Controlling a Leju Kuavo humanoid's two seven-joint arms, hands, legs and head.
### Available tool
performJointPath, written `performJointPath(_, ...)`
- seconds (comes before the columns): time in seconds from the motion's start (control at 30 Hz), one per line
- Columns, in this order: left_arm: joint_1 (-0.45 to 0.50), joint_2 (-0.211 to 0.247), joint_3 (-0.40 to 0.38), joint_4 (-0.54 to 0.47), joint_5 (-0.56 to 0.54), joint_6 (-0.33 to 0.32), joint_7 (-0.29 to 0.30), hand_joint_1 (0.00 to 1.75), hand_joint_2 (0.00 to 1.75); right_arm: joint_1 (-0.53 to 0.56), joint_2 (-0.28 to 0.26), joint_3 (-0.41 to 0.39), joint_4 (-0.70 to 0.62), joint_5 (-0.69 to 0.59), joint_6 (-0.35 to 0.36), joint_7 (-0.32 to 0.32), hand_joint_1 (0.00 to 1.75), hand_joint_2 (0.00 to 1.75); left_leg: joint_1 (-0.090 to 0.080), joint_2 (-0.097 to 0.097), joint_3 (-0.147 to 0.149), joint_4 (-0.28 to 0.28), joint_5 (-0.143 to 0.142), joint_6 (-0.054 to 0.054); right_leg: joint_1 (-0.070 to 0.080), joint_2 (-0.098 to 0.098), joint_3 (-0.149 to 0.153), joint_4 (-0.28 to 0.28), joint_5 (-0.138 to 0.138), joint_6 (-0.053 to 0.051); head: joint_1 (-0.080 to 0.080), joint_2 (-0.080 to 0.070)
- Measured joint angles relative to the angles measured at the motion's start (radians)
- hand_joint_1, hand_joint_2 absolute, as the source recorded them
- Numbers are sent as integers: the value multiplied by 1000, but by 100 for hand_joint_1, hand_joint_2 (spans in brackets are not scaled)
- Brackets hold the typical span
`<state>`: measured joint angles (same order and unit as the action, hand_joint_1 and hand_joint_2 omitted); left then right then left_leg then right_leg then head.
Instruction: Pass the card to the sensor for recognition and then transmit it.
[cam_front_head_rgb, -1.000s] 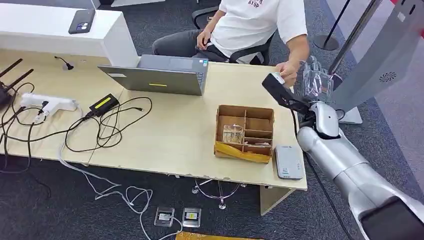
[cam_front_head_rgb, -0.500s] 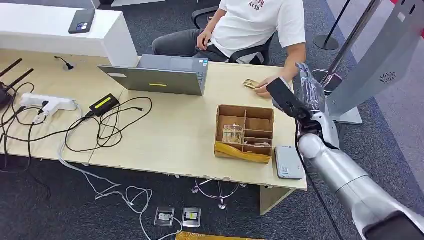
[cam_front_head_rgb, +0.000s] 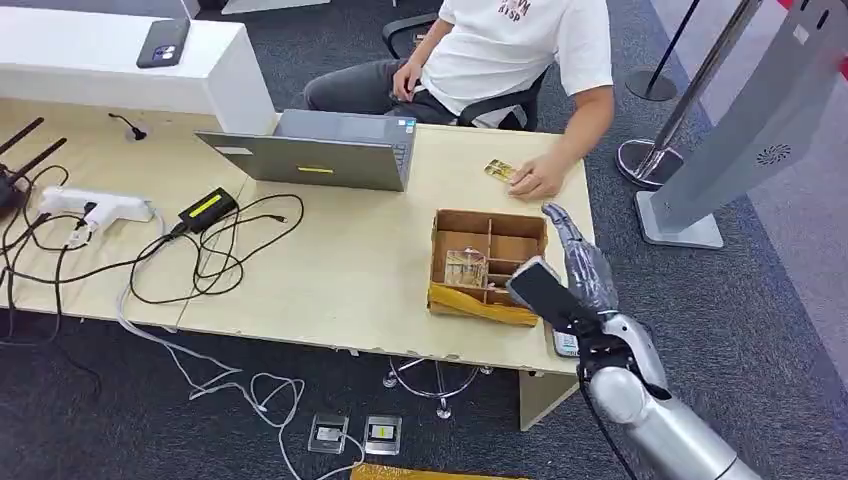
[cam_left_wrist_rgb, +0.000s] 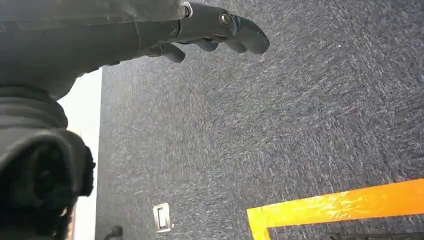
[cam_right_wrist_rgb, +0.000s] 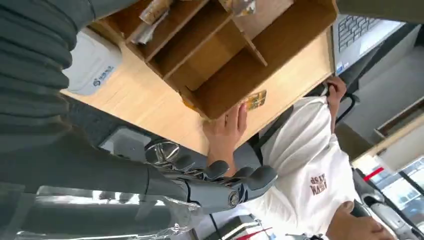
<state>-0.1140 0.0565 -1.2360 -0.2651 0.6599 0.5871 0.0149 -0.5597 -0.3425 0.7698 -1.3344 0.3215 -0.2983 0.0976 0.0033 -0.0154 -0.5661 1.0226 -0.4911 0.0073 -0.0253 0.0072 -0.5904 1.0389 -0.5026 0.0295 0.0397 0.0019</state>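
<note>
desk (cam_front_head_rgb: 330, 270): person's hand (cam_front_head_rgb: 537, 180) upper right rests on card (cam_front_head_rgb: 500, 170), so handover looks done | box (cam_front_head_rgb: 490, 262) mid-frame, reader (cam_right_wrist_rgb: 92, 67) beside it | my right hand (cam_front_head_rgb: 585, 270) empty, fingers spread | left hand (cam_left_wrist_rgb: 220, 30) empty, fingers loose

head cam: high, looks down on table (cam_front_head_rgb: 330, 270) | r wrist: close, shares divided box (cam_front_head_rgb: 490, 262) (turned) | l wrist: carpet (cam_left_wrist_rgb: 300, 125)

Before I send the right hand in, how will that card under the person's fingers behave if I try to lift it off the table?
The card lies flat and thin on the table, so probably light, stiff, hard to get under. The person's hand touches it, so it likely won't slide free.
</note>
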Motion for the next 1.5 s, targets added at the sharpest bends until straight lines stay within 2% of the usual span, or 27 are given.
performJointPath(0.13,0,0,0,0,4,7,0,0,0,15,-8,0,-13,102,-12,31,0,175,0,0,0,0,0,0,0,0,0,0,0,0,0,0)
performJointPath(0.37,-1,0,0,0,11,16,0,0,0,24,-16,16,-14,420,-13,147,0,175,0,0,0,0,0,0,0,0,0,0,0,0,0,0)
performJointPath(0.67,-1,-1,0,0,11,17,0,0,0,18,-17,49,3,621,50,237,0,175,0,0,-1,0,0,0,0,0,0,0,0,0,0,0)
performJointPath(0.97,-1,-3,0,0,17,17,0,0,0,12,-10,61,21,645,65,238,0,175,0,0,-1,0,0,0,0,0,0,0,0,0,0,0)
performJointPath(1.13,-2,-7,1,-1,28,18,-2,0,0,6,17,90,87,639,84,208,0,175,0,0,-1,0,0,0,0,0,0,0,0,0,0,0)
performJointPath(1.33,-1,-7,1,-3,24,18,-2,0,0,6,20,97,107,639,100,218,0,175,0,0,-1,0,0,0,0,0,0,0,0,0,0,0)
performJointPath(1.5,-1,-7,1,-8,24,19,-2,0,0,6,22,99,138,639,85,229,0,175,0,0,-1,0,0,0,0,0,0,0,0,0,0,0)
